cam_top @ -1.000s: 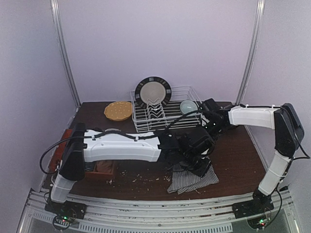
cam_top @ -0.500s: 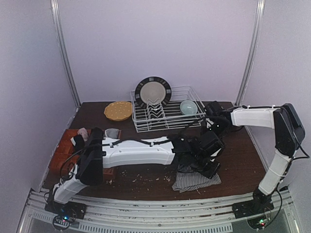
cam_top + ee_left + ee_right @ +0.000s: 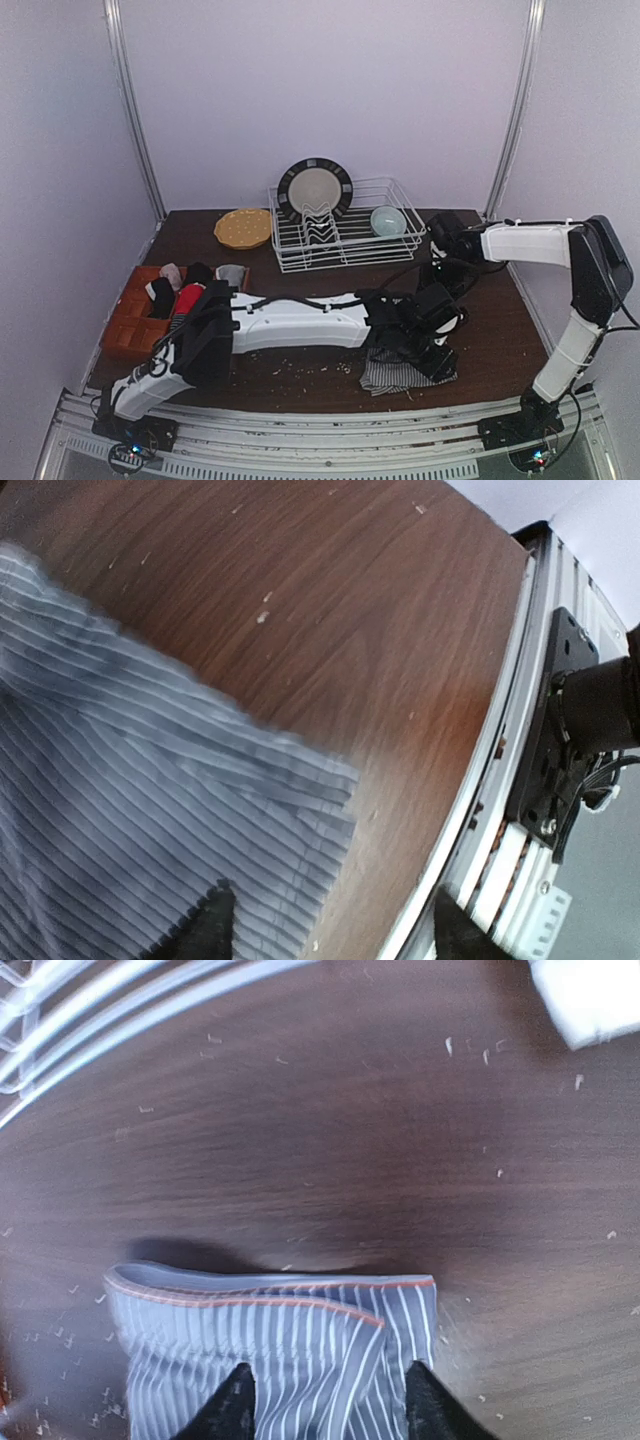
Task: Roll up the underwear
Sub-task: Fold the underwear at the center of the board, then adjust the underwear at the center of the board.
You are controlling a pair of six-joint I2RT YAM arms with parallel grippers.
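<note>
Toward the near right corner of the table (image 3: pixel 500 335), the left gripper (image 3: pixel 330 935) hangs low over the striped underwear (image 3: pixel 392 376), fingers spread, one tip at the cloth's edge, nothing pinched. Beyond it the right gripper (image 3: pixel 325 1405) hovers likewise released above the side facing the dish rack (image 3: pixel 400 245), where an orange-trimmed waistband (image 3: pixel 250 1295) lies doubled over. So the piece looks folded flat but not yet rolled; the roll remains. Against the left edge, a reddish box (image 3: pixel 125 325) holds small garments (image 3: pixel 188 298), red, black and pale, seemingly finished. Meanwhile the left arm (image 3: pixel 290 322) spans the near edge, the rack stands close behind the right wrist, and crumbs (image 3: pixel 300 368) litter the wood.
</note>
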